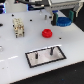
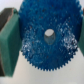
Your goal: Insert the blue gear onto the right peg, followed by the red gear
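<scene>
Slippage is the main risk: the gripper (image 1: 56,20) holds the blue gear (image 1: 62,22) pinched by its toothed rim between green fingers (image 2: 9,42), far right above the bench (image 1: 12,57), so it could tilt and miss the right peg (image 1: 51,50).

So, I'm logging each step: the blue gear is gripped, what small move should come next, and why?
Probably carry the blue gear, held by the gripper, across toward the right peg. The gear sits far from the plate, and the red gear waits its turn.
</scene>
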Tool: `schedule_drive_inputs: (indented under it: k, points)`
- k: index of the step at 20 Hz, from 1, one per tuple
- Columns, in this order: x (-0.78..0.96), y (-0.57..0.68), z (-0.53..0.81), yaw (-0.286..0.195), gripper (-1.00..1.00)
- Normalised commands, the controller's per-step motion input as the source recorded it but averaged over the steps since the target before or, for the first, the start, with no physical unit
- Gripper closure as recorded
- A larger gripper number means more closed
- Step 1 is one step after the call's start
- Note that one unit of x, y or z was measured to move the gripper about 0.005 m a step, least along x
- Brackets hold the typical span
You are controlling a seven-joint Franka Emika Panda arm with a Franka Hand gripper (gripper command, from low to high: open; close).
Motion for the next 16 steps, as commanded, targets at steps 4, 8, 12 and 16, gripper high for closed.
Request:
schedule_drive_inputs:
  k: [4, 8, 12, 16]
  points:
    - [0.84, -0.28, 0.2, 0.0, 1.0]
    - [0.79, -0.3, 0.08, 0.0, 1.0]
    - [0.63, -0.28, 0.02, 0.0, 1.0]
    - [0.48, -0.23, -0.01, 0.0, 1.0]
